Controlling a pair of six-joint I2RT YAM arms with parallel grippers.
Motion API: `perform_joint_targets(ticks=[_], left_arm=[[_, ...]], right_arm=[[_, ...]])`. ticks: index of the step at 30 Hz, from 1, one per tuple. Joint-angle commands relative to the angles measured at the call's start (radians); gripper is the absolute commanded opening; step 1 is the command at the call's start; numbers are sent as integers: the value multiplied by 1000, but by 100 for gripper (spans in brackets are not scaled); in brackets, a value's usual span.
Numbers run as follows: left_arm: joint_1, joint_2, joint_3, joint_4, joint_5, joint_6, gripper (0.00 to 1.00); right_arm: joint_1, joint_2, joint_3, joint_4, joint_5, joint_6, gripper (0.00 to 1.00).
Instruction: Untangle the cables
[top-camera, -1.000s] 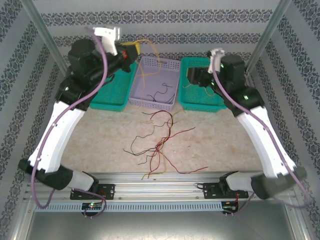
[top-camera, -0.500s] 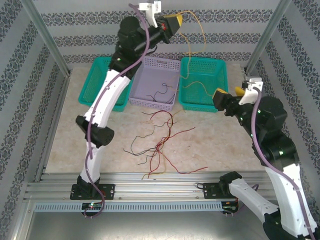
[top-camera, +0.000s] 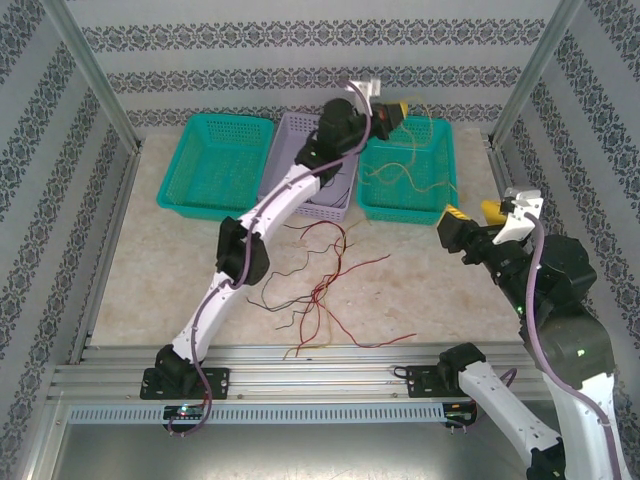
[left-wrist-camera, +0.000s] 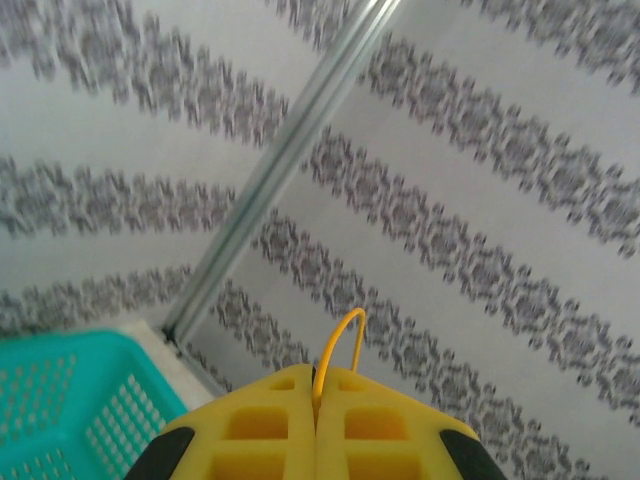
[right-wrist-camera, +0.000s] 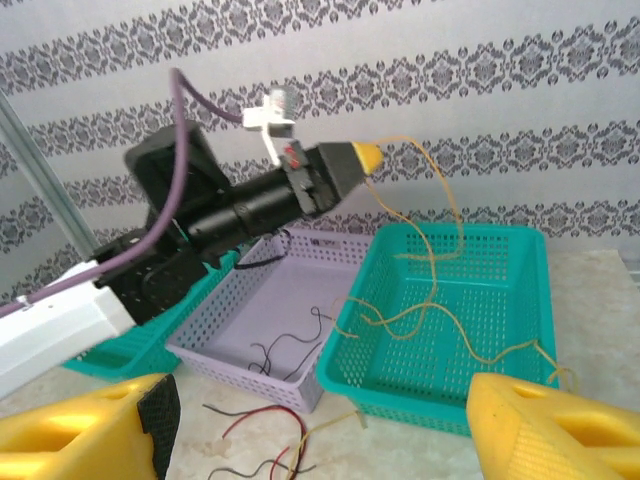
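The cables (top-camera: 320, 290) lie mostly in a loose red and dark tangle at the middle of the tabletop (top-camera: 170, 280), with what looks like one yellowish strand at its 6 o'clock edge. Your left end effector (top-camera: 393, 115) is pinched fully together on a yellow cable (right-wrist-camera: 430, 300), held up at 12 o'clock. That strand droops into the right teal basket (top-camera: 400, 213). A few dark strands (right-wrist-camera: 285, 350) rest in the purple basket (right-wrist-camera: 240, 365), at 9 o'clock of the teal one. Your right end effector (top-camera: 470, 215) hangs at 3 o'clock of the tangle, fingers spread wide with nothing between them.
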Motion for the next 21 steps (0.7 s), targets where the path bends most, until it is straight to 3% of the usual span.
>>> perform_joint_targets(ticks=[1, 7, 8, 11, 14, 17, 21], left_arm=[[-14, 22, -3, 99, 4, -23, 0], [-16, 86, 12, 72, -20, -38, 1], [-18, 91, 12, 68, -13, -41, 5], [-21, 95, 14, 37, 5, -35, 28], [-22, 84, 26, -10, 24, -9, 43], [-23, 55, 26, -61, 14, 25, 72], [-20, 10, 27, -143, 23, 84, 92]], right_arm=[[-6, -25, -29, -15, -24, -9, 76], [-7, -35, -47, -36, -42, -10, 77], [-6, -36, -54, -36, -44, -6, 77], [-7, -38, -76, -34, -46, 2, 78], [-7, -36, -89, -39, -46, 11, 78], [-7, -37, -93, -48, -43, 14, 79], [-7, -42, -93, -68, -23, 21, 80]])
